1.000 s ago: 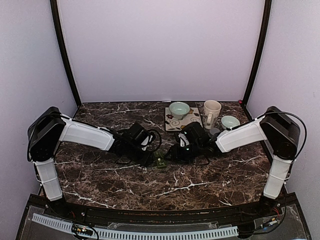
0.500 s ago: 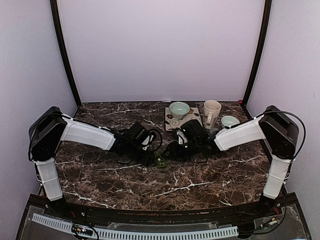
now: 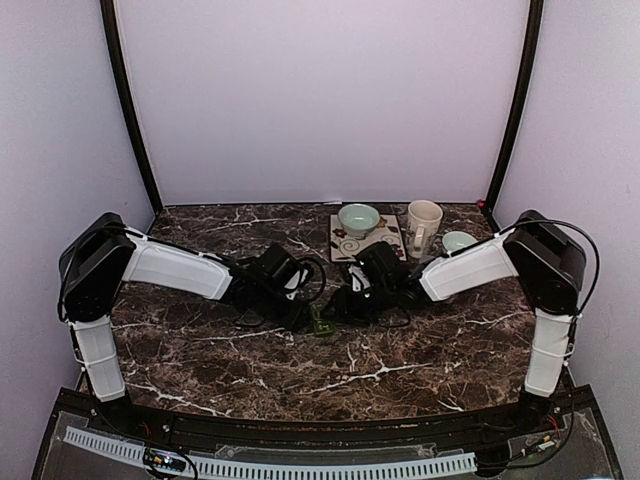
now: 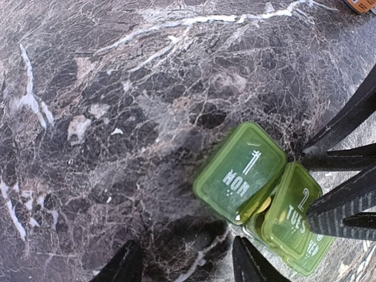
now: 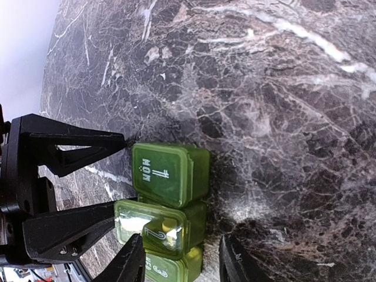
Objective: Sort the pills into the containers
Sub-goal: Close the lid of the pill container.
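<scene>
The containers are a translucent green strip of lidded compartments lying on the marble between both arms. In the left wrist view the MON lid is down and the TUES lid sits slightly raised, with a yellow pill under it. My left gripper is open over bare marble, its right finger just below the MON corner. My right gripper is open and straddles the strip's numbered end. Its left finger overlaps the "2" lid, above a yellow pill.
At the back of the table a pale green bowl rests on a patterned mat, with a cream mug and a small bowl to its right. An orange object shows at the left wrist view's top right corner.
My right arm has shifted leftward, closer over the containers, and its jaws have narrowed a little. The left arm has stayed put.
</scene>
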Action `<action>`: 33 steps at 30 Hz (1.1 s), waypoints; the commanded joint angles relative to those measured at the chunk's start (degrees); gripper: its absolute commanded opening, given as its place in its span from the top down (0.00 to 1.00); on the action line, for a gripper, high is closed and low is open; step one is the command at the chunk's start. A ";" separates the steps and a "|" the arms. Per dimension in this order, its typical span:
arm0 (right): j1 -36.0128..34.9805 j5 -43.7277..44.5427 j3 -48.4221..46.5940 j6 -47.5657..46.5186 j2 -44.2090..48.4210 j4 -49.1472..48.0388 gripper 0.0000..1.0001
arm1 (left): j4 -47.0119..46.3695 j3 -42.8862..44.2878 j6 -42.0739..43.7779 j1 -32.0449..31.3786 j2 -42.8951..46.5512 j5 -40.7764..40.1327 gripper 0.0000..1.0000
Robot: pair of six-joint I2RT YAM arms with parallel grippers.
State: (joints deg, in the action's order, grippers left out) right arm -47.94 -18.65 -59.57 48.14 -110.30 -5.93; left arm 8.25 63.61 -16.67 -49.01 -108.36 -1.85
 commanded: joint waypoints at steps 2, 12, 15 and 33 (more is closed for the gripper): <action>-0.16 -0.76 -2.63 -1.45 -1.49 0.74 0.56 | 0.58 0.51 0.76 0.41 -0.45 0.92 0.46; -0.65 -0.68 -4.44 -2.41 -2.77 2.94 0.57 | -0.11 -0.24 0.74 0.58 -0.23 1.09 0.46; -1.09 -0.70 -4.78 -2.52 -3.26 3.49 0.57 | -0.27 -0.37 0.76 0.59 -0.19 1.23 0.46; -2.46 0.33 -8.50 -4.22 -5.46 7.82 0.57 | -1.16 -1.03 0.78 0.76 -0.01 1.67 0.46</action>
State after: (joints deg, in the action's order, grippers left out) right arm -49.50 -18.63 -66.70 44.95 -114.26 0.47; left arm 7.77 63.53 -16.62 -48.60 -108.38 -0.89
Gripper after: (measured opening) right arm 0.433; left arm 0.544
